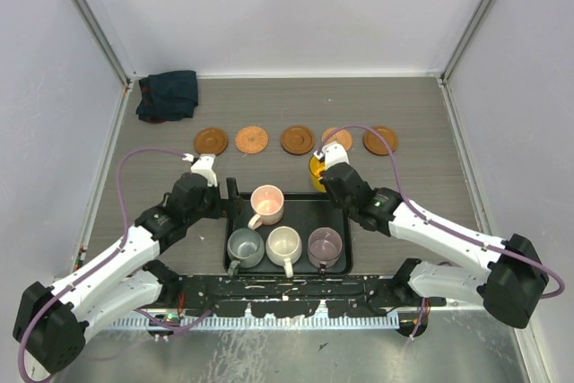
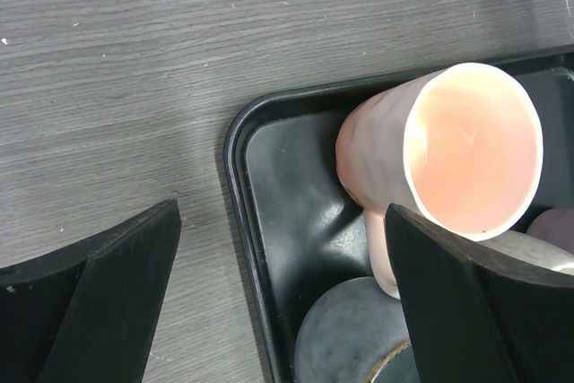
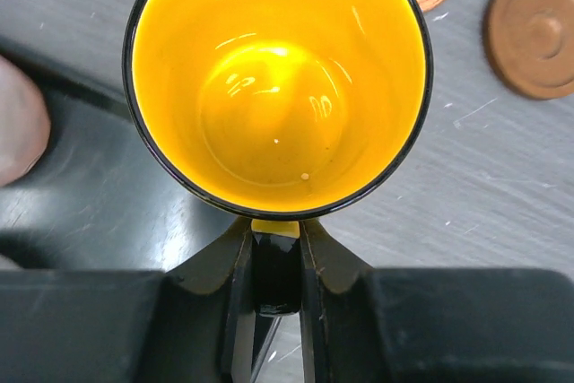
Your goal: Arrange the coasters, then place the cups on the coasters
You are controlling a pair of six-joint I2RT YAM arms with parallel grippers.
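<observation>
Right gripper (image 3: 275,244): clamping yellow cup (image 3: 278,78) by its handle, at far edge of tray (image 1: 305,211)
Left gripper (image 2: 282,302): hovering wide open beside pink cup (image 2: 448,150)
Coasters (image 1: 251,139): lying in a row beyond tray

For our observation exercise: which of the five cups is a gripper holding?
The yellow cup, its handle pinched by the right gripper; the rest sit in the black tray.

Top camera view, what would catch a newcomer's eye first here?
The bright yellow cup, pinched by its handle in the right gripper, is held between the far right corner of the black tray and a row of five brown coasters lined across the table. Four more cups wait in the tray, with the left gripper open beside the pink one.
</observation>
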